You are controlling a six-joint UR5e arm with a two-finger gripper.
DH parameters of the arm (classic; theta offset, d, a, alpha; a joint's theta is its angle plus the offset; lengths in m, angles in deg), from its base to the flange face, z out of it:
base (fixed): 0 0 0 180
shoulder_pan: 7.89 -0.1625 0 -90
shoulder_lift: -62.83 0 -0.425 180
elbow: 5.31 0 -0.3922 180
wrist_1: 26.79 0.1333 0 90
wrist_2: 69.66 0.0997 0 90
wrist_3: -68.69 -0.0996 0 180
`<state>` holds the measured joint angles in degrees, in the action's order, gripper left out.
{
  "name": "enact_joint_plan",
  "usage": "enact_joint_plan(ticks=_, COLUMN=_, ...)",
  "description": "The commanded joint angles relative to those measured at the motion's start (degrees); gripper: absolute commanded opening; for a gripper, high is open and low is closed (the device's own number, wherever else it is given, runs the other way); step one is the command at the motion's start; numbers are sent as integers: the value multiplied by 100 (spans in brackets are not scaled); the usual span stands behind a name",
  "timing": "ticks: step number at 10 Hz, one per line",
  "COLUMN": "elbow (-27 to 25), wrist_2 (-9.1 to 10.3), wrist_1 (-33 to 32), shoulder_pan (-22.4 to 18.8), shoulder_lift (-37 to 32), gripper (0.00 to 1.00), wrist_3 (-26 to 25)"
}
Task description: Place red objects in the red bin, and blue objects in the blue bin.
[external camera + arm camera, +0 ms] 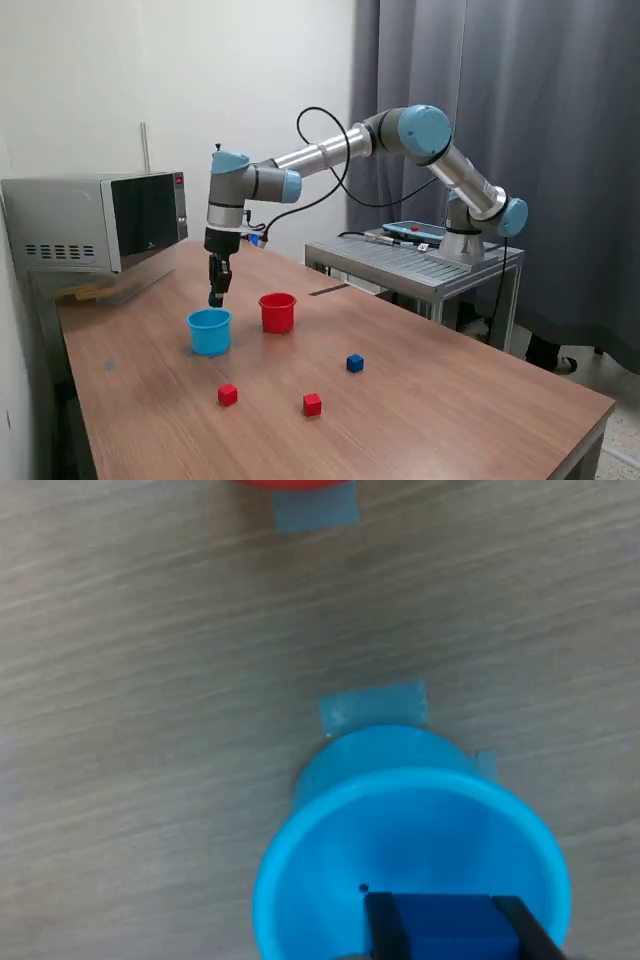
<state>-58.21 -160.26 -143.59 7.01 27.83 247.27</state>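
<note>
The two dark fingers (381,923) pinch a small dark blue cube (443,929) between them, one on each opposite flat face, and the gripper (216,296) hangs just above the round light blue plastic cup (209,331), over its rim at about 12 o'clock as the exterior view shows it. In the wrist view the cube sits over the cup's open mouth, so a release here would likely drop it inside.

The cube looks light, rigid and smooth-sided; a squeeze across two parallel faces, as it is held now, suits it best, since a corner grip would probably let it twist out. The cup seems thin and light too, and small patches of tape at its base suggest it is fixed to the wooden counter (450,400) against tipping.

At about 2 o'clock from the blue cup, just beside it, stands the round red plastic cup (277,312). Farther out on the counter lie a second dark blue cube (355,363) at roughly 4 o'clock, and two small red cubes, one (228,394) near 6 o'clock and the other (312,404) near 5 o'clock, all well apart from each other. These should handle alike.
</note>
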Motion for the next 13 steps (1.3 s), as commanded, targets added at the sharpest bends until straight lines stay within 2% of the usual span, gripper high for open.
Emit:
enact_joint_plan(ticks=1, elbow=17, wrist_2=7, wrist_1=52, shoulder_pan=-5, shoulder_lift=36, gripper=0, wrist_3=99)
enact_joint_plan(ticks=4, elbow=26, wrist_2=15, wrist_1=79, shoulder_pan=-31, shoulder_lift=71, gripper=0, wrist_3=229)
enact_joint_plan(ticks=8, elbow=52, wrist_2=182, wrist_1=70, shoulder_pan=-40, shoulder_lift=71, gripper=0, wrist_3=512)
enact_joint_plan(ticks=13, elbow=52, wrist_2=182, wrist_1=44, shoulder_pan=-40, shoulder_lift=89, gripper=0, wrist_3=521)
